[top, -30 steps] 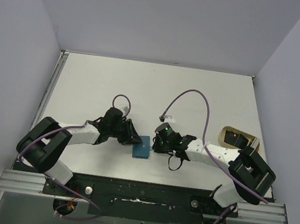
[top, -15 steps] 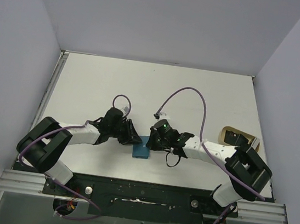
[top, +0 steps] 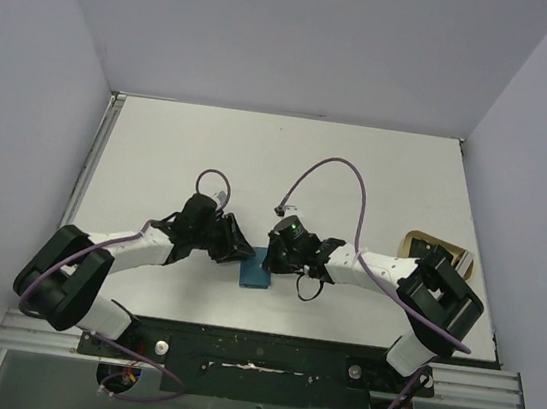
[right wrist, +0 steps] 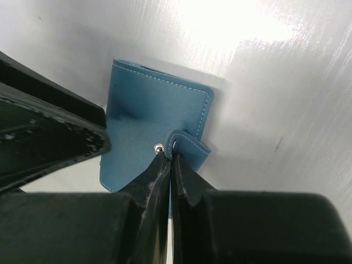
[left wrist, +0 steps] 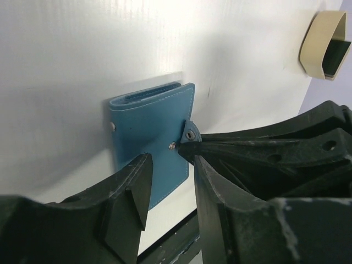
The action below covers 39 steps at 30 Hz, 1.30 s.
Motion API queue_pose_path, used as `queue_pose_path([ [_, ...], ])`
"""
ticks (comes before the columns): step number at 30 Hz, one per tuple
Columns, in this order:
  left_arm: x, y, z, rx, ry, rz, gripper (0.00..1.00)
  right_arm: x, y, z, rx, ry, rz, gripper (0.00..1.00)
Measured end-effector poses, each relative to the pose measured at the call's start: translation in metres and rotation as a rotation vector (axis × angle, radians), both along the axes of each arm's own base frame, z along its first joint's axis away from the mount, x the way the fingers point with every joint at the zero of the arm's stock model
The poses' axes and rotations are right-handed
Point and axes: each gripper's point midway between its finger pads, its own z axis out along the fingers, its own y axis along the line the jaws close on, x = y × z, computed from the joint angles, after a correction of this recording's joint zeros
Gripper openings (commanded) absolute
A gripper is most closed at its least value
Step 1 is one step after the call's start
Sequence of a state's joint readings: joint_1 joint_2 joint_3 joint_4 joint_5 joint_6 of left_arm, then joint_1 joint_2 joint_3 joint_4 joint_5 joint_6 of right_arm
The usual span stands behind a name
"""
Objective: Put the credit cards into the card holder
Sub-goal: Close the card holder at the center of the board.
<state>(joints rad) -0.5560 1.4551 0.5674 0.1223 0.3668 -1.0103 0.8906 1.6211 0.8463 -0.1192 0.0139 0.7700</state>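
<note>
The card holder (top: 256, 275) is a teal-blue wallet lying folded shut on the white table between my two grippers. It also shows in the left wrist view (left wrist: 146, 137) and the right wrist view (right wrist: 148, 115). My right gripper (top: 272, 258) (right wrist: 171, 156) is shut on the wallet's small snap tab (right wrist: 191, 144), which is unsnapped and lifted off its stud. My left gripper (top: 244, 252) (left wrist: 171, 165) is open, low over the wallet's left edge and empty. The credit cards seem to stand in the tan object near the table's right edge.
A tan ring-shaped object with a dark inside (top: 436, 252) lies near the table's right edge and also shows in the left wrist view (left wrist: 324, 38). A black rail (top: 255, 348) runs along the near edge by the arm bases.
My right gripper has moved left to the wallet and now pinches its snap tab. My left arm has shifted slightly back and left, its fingers staying at the wallet's left edge.
</note>
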Motion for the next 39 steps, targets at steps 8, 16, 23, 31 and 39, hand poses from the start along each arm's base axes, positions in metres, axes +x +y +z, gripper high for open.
queue_pose_path([
  [8,-0.005,0.021,-0.007,0.040,0.003,0.030,0.40,0.000,0.000,0.000,-0.001,0.001,-0.001,0.01],
  [16,-0.017,0.027,-0.024,0.073,0.042,0.012,0.41,0.000,0.000,0.003,-0.014,0.004,0.010,0.05],
  [23,-0.017,0.024,-0.027,0.058,0.045,-0.001,0.34,-0.002,0.001,0.005,-0.022,0.009,0.042,0.09],
  [31,-0.018,0.024,-0.029,0.065,0.052,-0.001,0.28,-0.006,0.007,0.007,-0.003,0.028,0.077,0.25],
  [39,-0.018,0.025,-0.030,0.071,0.056,0.002,0.33,0.001,0.000,0.027,0.062,0.017,0.041,0.31],
])
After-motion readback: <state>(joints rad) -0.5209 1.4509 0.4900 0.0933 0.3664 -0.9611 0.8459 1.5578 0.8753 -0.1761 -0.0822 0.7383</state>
